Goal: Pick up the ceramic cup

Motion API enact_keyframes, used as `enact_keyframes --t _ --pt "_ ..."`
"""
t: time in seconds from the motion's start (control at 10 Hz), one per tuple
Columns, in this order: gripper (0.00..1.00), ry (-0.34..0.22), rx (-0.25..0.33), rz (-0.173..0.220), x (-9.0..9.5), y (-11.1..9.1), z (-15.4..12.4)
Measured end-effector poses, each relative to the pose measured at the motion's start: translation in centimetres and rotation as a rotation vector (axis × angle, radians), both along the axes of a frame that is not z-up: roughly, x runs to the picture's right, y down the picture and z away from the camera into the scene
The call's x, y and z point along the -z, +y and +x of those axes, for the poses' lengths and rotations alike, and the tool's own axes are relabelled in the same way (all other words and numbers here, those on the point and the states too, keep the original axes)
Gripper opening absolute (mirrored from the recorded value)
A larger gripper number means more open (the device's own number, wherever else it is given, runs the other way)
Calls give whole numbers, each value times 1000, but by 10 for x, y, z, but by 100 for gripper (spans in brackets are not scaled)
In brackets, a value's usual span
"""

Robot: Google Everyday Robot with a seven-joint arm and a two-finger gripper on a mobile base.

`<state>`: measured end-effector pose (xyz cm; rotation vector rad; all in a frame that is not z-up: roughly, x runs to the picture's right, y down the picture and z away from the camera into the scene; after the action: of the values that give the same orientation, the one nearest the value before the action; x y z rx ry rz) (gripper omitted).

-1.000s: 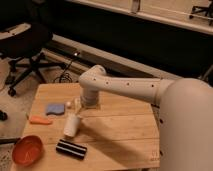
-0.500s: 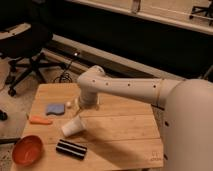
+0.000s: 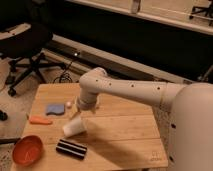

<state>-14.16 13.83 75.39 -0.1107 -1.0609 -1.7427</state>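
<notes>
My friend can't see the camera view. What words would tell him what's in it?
The robot's gripper is right by a tilted small white ceramic cup on a wooden table. A round orange bowl sits at a near corner.

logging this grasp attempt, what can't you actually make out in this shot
Camera view, small pink thing beside the blue object: too small to identify.
Camera view, robot's body: cut off by the right and bottom edges, base not shown.
</notes>
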Motion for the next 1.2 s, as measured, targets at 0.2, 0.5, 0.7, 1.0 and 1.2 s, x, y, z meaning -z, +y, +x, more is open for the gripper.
enact_keyframes --t 0.2,0.5,0.7,1.0,1.2 --pt "80 -151 -61 -93 3 8 -12" --pt "80 -249 -48 -242 -33 37 5" --pt "80 -247 -2 -296 -47 50 17" --pt "80 -214 -61 -240 -43 24 53" --pt "80 -218 -105 -234 -23 22 74"
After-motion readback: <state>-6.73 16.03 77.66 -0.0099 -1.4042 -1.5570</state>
